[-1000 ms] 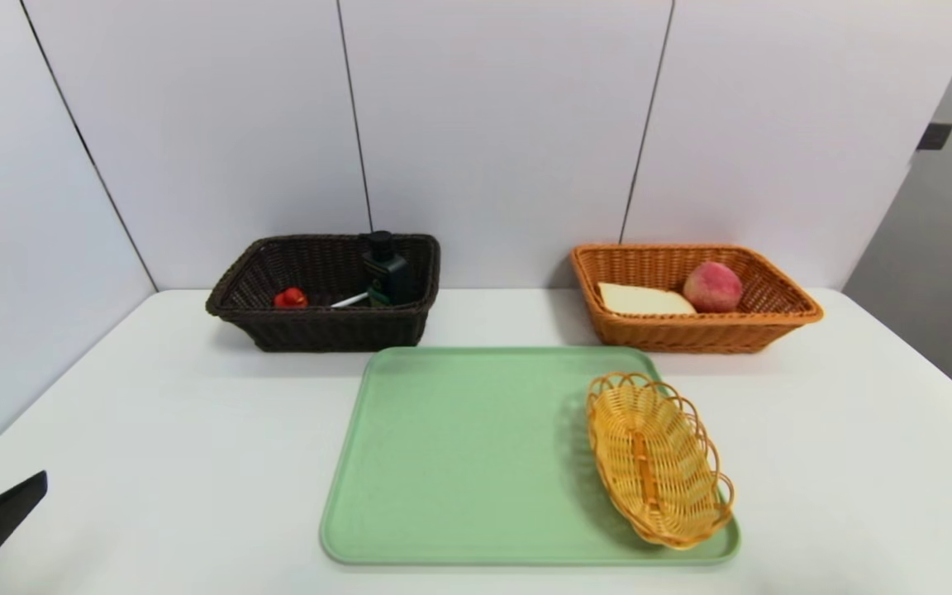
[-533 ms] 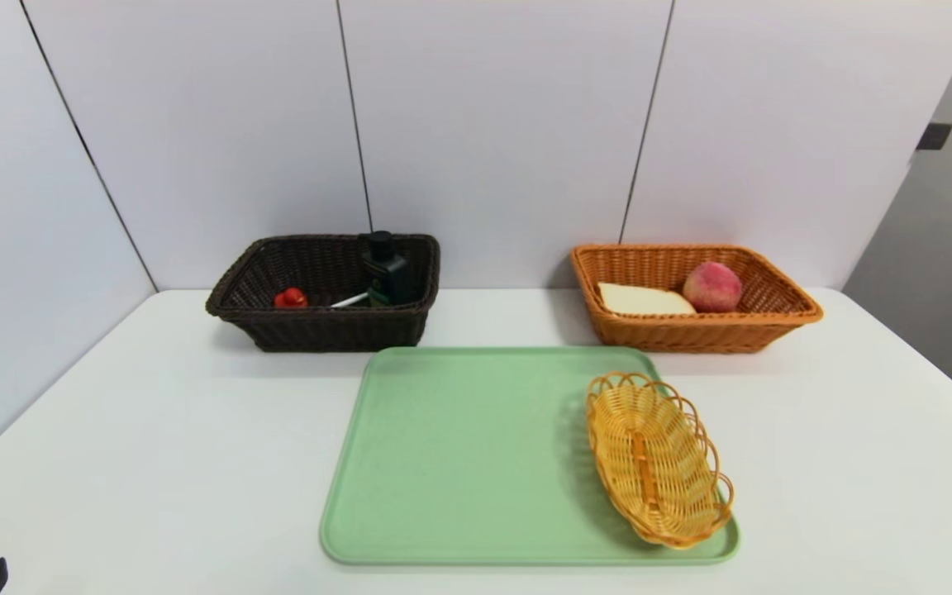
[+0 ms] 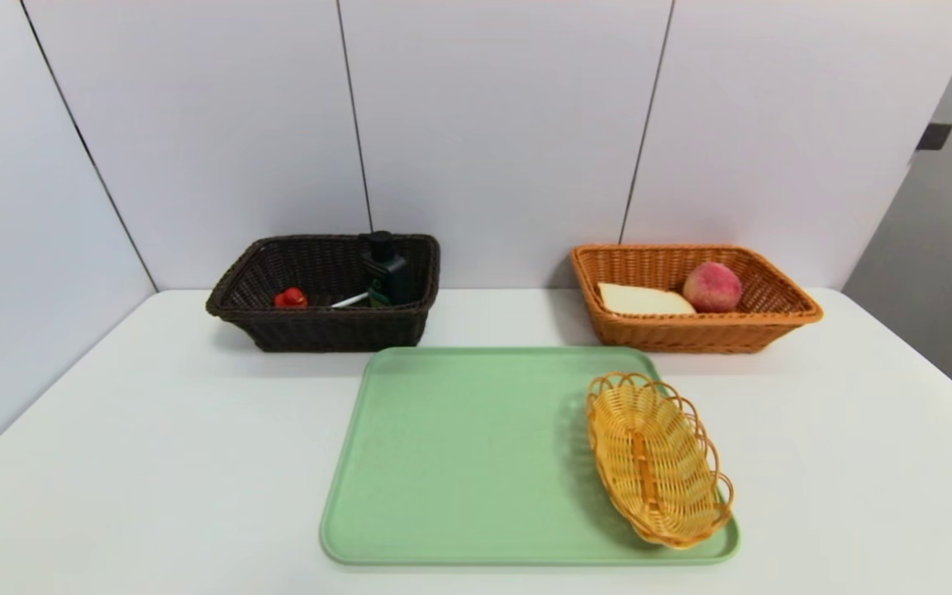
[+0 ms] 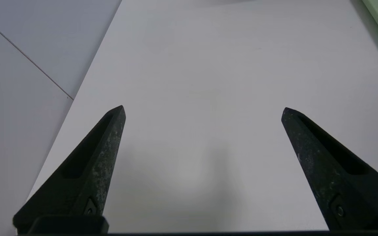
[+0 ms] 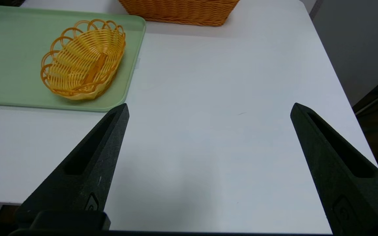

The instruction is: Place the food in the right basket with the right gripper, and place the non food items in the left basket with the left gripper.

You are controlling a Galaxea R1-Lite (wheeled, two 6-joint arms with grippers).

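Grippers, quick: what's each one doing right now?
Left gripper: jaws open, empty, over bare table.
Right gripper: jaws open, empty, beside the green tray.

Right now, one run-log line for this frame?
left gripper: open, empty | right gripper: open, empty | bread, peach: in orange basket | dark basket: non-food inside | tray: only yellow dish

Left gripper (image 4: pixel 203 109): two matte black fingers (image 4: pixel 92 164), long tapering wedges ending in blunt points, surface scuffed with pale speckling; recessed slot along each, small round screw near base. Right gripper (image 5: pixel 209 109): same black pointed wedge fingers (image 5: pixel 89 167), cleaner, finely textured.
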